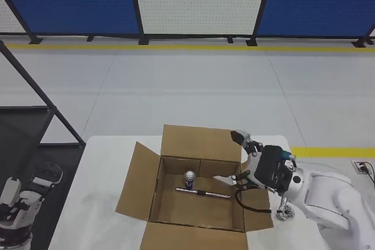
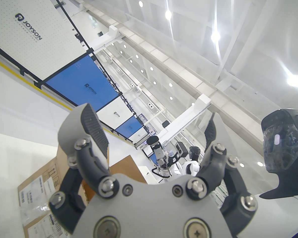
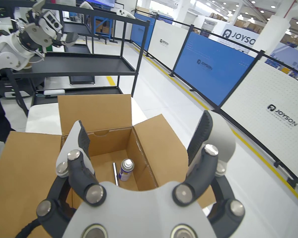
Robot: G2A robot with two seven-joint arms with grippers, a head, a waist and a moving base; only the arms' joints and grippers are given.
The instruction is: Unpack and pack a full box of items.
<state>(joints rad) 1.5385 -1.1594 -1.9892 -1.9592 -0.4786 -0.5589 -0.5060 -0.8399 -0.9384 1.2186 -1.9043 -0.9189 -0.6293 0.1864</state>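
While its two ribbed fingers are spread wide with nothing between them, the right pincer (image 3: 142, 122) is held over the right-hand edge of the cardboard box (image 1: 194, 142), pointed across the opening; whether a fingertip touches the flap cannot be told. The left pincer (image 2: 150, 112) is likewise opened wide and empty, is kept well apart from the box off the left side of the surface (image 1: 100, 187), and is tilted up toward the ceiling. One box is counted, set on the white surface with all four flaps folded outward. Two items are seen on its floor: one spray can (image 3: 127, 169), stood upright near the far wall, and one slim metal rod (image 3: 115, 173), laid flat just beside it. White printed stickers are carried by a piece of labelled cardboard (image 2: 37, 189) below the left pincer, though their print is too small to be read, and it cannot be told whether this belongs to the same box. A logo is borne by each of the blue and white partition panels (image 3: 208, 68), and one black rack (image 3: 89, 68) is stood left of the surface.
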